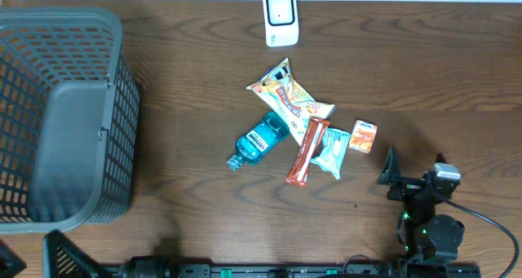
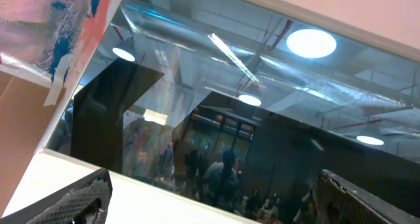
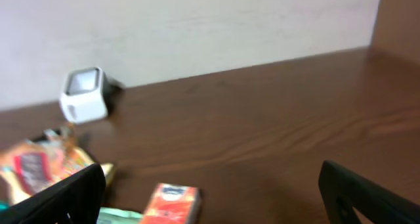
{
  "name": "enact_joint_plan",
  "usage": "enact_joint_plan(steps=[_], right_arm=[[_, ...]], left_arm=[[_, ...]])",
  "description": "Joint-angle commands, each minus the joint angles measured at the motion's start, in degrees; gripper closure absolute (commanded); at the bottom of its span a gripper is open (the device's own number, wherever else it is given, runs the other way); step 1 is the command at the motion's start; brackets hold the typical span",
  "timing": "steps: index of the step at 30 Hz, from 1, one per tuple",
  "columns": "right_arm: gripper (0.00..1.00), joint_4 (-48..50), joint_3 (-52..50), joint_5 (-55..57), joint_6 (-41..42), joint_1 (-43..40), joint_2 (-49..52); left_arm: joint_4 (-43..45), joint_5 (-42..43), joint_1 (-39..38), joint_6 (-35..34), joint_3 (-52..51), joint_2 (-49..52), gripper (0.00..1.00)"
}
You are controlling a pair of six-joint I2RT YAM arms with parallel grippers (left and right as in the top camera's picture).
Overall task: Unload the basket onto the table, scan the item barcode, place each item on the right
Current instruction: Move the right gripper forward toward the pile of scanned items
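Fingers apart and empty on the left end effector (image 2: 210, 201) and right end effector (image 3: 210, 188). Risk: at the centre of the brown wooden table (image 1: 188, 66), the blue plastic mouthwash bottle (image 1: 259, 139), yellow-white foil snack bag (image 1: 289, 94), red-brown bar wrapper (image 1: 307, 152) and pale teal sachet (image 1: 333, 152) touch or overlap, so a grasp may drag neighbours; the small orange carton (image 1: 363, 136) lies just beside them. Count: one grey plastic mesh basket (image 1: 65, 107), five items, one white box-shaped scanner (image 1: 280, 19).

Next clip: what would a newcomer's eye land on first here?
The little heap of groceries in the middle of the table draws the eye first: a blue mouthwash bottle, a snack bag, a red bar, a teal packet and a small orange box. Next comes the big grey mesh basket filling the left side, then the white scanner at the far edge.
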Motion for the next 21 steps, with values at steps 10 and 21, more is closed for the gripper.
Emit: enact_joint_plan(steps=[10,21], right_arm=[[0.01,1.5,0.0,-24.5,22.1,0.3,1.2],[0.01,1.4,0.0,-56.0,26.7,0.3,1.2]], left_arm=[[7.6,1.8,-0.3,4.4,-15.5,-5.7,0.02],[8.8,8.1,-0.3,12.0,-25.2,-5.5,0.02]])
